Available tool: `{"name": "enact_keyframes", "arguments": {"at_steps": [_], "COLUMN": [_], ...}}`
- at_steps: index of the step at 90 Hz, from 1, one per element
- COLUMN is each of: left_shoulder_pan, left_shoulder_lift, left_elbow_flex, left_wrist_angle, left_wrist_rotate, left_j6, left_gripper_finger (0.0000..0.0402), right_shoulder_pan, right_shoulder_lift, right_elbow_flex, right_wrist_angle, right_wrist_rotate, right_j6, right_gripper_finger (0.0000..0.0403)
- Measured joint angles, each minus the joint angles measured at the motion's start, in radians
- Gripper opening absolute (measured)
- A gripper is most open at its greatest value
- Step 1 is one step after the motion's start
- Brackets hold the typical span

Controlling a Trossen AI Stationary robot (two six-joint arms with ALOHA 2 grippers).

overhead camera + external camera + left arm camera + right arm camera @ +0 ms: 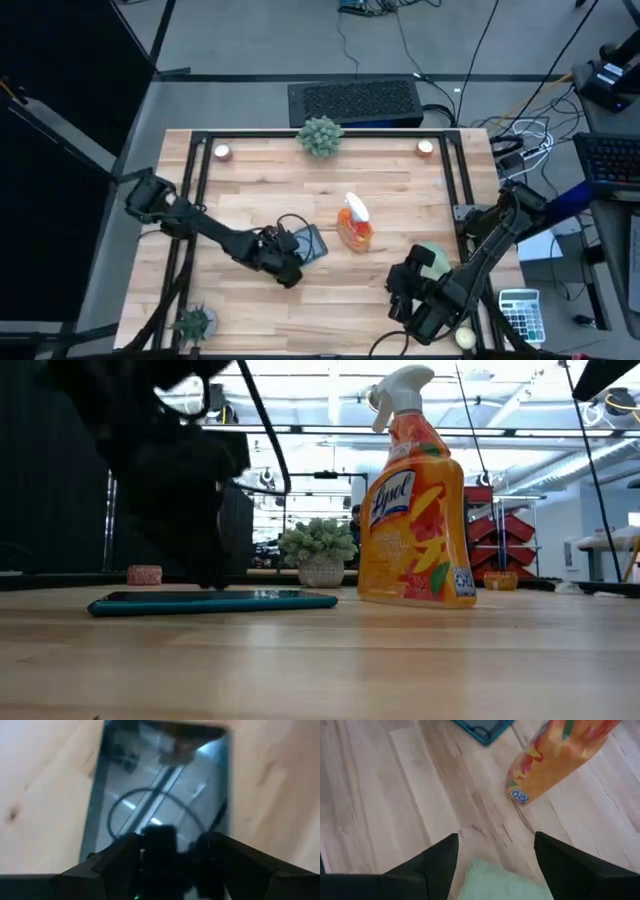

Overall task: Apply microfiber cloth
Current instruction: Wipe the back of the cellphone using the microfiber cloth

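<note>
I have the left gripper (285, 262) down on the near-left part of the tablet (308, 243), which lies flat on the table (250, 180) a little left of centre; in the left wrist view its dark fingers (160, 845) sit over the glossy screen, but I cannot tell from any view whether they are parted or closed. The right gripper (415, 285) hangs over the near right part of the table, and the microfiber cloth (500, 882) shows in the right wrist view as a pale green fold between its two fingers (440, 860). The fingers stand wide apart there, and I cannot say for sure that they are pinching the fabric rather than hovering just over it; I read the pincer as parted, with no firm grip proven. The cloth sits well apart from the tablet, with the orange spray bottle (354, 225) standing upright between them, just right of the tablet. As I judge it, the wiping has not begun: the cloth has not yet reached the screen. What is left is to secure the cloth, carry it leftward past the bottle without knocking it, lay it on the screen and rub.
</note>
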Motion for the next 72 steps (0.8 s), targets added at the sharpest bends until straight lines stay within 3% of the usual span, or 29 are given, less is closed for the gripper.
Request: {"name": "enact_keyframes", "arguments": {"at_steps": [21,61,72], "left_shoulder_pan": [-0.002,0.005,0.007], "left_shoulder_lift": [0.039,0.039,0.039], "left_elbow_flex": [0.005,0.007,0.012], "left_wrist_angle": [0.007,-0.015,-0.023], "left_wrist_rotate": [-0.008,0.048,0.050], "left_j6": [0.054,0.767,0.899], "left_gripper_finger": [0.0242,0.0241,0.0241], "right_shoulder_pan": [0.003,0.002,0.002], "right_shoulder_lift": [0.000,0.000,0.000], "right_elbow_flex": [0.000,0.000,0.000], "right_wrist_angle": [0.000,0.017,0.028], "right_wrist_rotate": [0.000,-0.003,-0.003], "right_j6": [0.003,-0.016,-0.023], "right_gripper_finger": [0.0242,0.0242,0.0242]}}
